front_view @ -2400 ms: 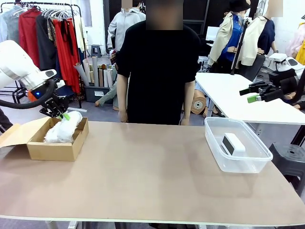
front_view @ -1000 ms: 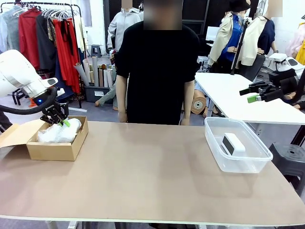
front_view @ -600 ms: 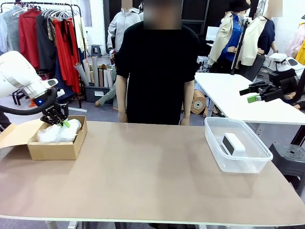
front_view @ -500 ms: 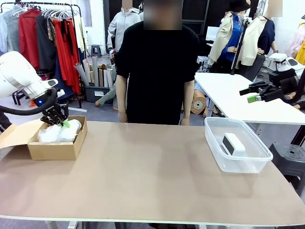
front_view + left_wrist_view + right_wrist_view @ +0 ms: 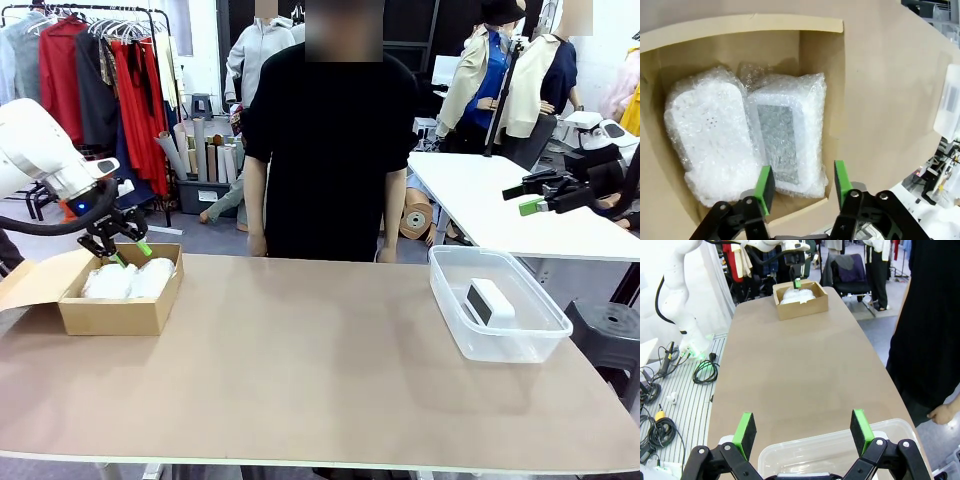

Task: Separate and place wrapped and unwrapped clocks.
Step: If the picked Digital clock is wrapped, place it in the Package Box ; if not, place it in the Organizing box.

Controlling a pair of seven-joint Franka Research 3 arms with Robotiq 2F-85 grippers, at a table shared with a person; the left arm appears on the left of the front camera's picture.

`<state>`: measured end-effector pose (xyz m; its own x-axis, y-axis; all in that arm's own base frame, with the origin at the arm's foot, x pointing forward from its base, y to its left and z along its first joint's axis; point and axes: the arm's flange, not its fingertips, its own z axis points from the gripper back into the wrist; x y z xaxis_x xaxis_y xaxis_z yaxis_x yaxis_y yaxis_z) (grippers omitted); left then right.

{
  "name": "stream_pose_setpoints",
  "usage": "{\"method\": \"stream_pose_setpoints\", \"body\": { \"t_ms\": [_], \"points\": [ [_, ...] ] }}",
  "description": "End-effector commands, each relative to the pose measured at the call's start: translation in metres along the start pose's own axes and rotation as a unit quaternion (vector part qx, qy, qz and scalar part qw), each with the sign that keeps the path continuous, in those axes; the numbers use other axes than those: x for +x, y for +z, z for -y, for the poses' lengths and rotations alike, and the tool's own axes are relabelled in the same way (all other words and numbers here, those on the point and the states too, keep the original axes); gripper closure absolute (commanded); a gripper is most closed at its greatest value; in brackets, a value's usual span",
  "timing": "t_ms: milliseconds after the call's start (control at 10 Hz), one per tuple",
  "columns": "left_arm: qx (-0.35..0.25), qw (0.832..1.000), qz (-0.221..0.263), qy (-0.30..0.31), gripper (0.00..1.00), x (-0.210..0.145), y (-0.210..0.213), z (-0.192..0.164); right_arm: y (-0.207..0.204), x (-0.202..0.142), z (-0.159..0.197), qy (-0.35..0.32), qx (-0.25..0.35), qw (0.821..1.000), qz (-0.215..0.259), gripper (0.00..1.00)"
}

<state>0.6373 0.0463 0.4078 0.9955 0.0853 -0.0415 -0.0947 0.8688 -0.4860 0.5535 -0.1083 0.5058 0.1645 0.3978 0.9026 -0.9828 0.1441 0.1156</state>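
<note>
At the far left of the table (image 5: 320, 370) I had the cardboard box (image 5: 118, 312) with its flap folded out, and both wrapped clocks lay side by side inside it. Through the left wrist camera I could see the rounded wrapped clock (image 5: 710, 135) touching the flat wrapped clock (image 5: 785, 137), whose grey speckled panel faced up under the bubble wrap. The flat one sat against the box wall nearer the open table. My left gripper (image 5: 118, 249) hung just above the box — jaws parted, nothing between the green pads, and clear of both bundles. In the wrist view the left gripper (image 5: 800, 187) framed the near end of the flat bundle without touching it.

Across the table, in the middle, a person in a black top (image 5: 335, 150) stood with arms down at the far edge.

Toward the right end sat the clear plastic bin (image 5: 545, 335), and the bare white clock (image 5: 490, 302) with its dark face lay tilted inside it, well apart from the box. My right gripper (image 5: 802, 432) hovered above the near rim of the bin (image 5: 840, 445) — jaws spread wide and empty. From that camera the cardboard box (image 5: 800, 302) showed at the far end of the table.
</note>
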Motion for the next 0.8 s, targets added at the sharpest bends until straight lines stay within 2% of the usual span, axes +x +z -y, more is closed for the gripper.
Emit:
{"method": "stream_pose_setpoints", "body": {
  "t_ms": [0, 300, 700],
  "points": [
    [0.013, 1.000, 0.006, -0.017, 0.00, -0.008, 0.007, 0.004, 0.000, 0.002, -0.001, -0.001, 0.001, 1.000, -0.002, 0.00],
    [0.027, 0.999, 0.004, -0.031, 0.00, -0.014, 0.014, 0.018, 0.000, 0.002, -0.001, -0.001, 0.001, 1.000, -0.002, 0.00],
    [0.096, 0.993, 0.024, -0.065, 0.00, -0.032, 0.023, 0.045, 0.000, 0.002, -0.001, -0.001, 0.001, 1.000, -0.002, 0.00]
  ]
}}
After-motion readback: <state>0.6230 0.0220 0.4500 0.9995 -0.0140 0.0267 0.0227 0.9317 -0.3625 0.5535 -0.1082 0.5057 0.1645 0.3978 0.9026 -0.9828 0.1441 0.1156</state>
